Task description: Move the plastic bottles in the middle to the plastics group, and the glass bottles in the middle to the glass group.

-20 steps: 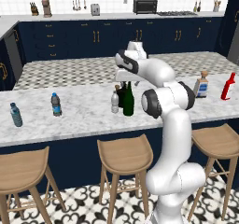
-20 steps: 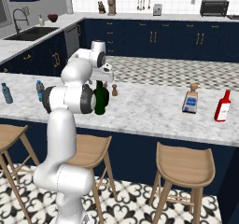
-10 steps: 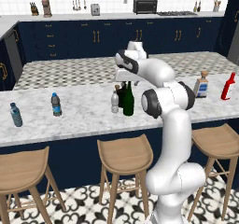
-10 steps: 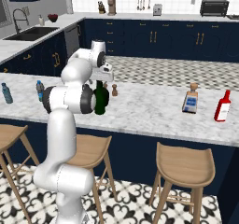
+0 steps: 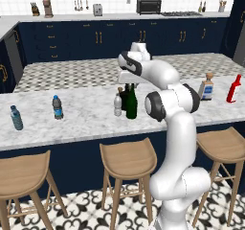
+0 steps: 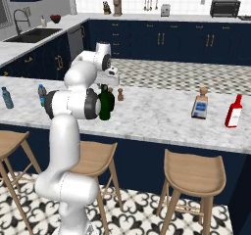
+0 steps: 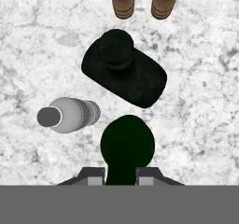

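Hand point(image 7: 120, 175) is clamped narrow on the green wine bottle point(image 7: 127, 148), one dark tip either side of the neck near the top. Top-down grip makes sense: neck is the slimmest part and the neighbours stand too near for a side approach. Bottle reads upright, base apparently on the surface point(image 5: 86, 114); can't tell if it has lifted at all.

Just beside it, the squat black bottle point(image 7: 123, 73) stands on the far side and the small greyish water bottle point(image 7: 67, 115) to the left in the base views. None of the three clearly touching, but gaps are tight, so my guess is a straight vertical lift before any sideways travel, else the water bottle gets knocked.

Two brown shakers point(image 7: 142, 3) sit beyond the black bottle, not part of the job.

Glass group is well off to the robot's right: clear square bottle point(image 5: 206, 86) and red bottle point(image 5: 233, 88), near each other. Plastics group is well off to the left: two blue-labelled water bottles point(image 5: 57, 107), spaced apart.

Containers: all bottles capped or stoppered as far as visible. Contents not readable; green and black glass is opaque, water bottle looks clear-grey, fill level unclear.

Nothing sorted yet, all three middle bottles remain in the middle.
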Controlling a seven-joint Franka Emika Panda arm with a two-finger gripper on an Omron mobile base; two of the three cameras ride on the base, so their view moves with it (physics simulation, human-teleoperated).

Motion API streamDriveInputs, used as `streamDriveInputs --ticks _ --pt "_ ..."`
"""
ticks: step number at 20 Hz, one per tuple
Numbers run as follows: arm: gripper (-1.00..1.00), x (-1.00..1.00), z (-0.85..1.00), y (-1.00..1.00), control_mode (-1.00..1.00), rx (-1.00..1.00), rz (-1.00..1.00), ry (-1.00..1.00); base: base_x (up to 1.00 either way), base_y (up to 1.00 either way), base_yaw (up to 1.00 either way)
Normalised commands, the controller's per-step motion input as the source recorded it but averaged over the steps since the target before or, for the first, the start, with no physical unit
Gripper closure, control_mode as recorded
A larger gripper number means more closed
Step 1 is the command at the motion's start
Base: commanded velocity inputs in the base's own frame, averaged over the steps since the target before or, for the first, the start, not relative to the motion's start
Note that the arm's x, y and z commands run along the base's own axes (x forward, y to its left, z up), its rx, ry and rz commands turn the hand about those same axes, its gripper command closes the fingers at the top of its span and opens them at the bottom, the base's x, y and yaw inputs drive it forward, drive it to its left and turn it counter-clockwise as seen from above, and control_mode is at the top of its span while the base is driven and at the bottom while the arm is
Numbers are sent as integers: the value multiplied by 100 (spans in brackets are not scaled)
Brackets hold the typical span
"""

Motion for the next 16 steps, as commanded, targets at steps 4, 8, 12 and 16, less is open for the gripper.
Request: streamDriveInputs --ticks 4,8,12,16 --pt "100 0 16 -7 -100 0 0 0 0 0 0" --pt "100 -21 54 -26 -100 -1 0 0 0 0 0" --pt "100 -36 20 -67 -100 -5 0 1 0 0 0" --pt "100 -31 0 -97 -100 -2 0 5 0 0 0"
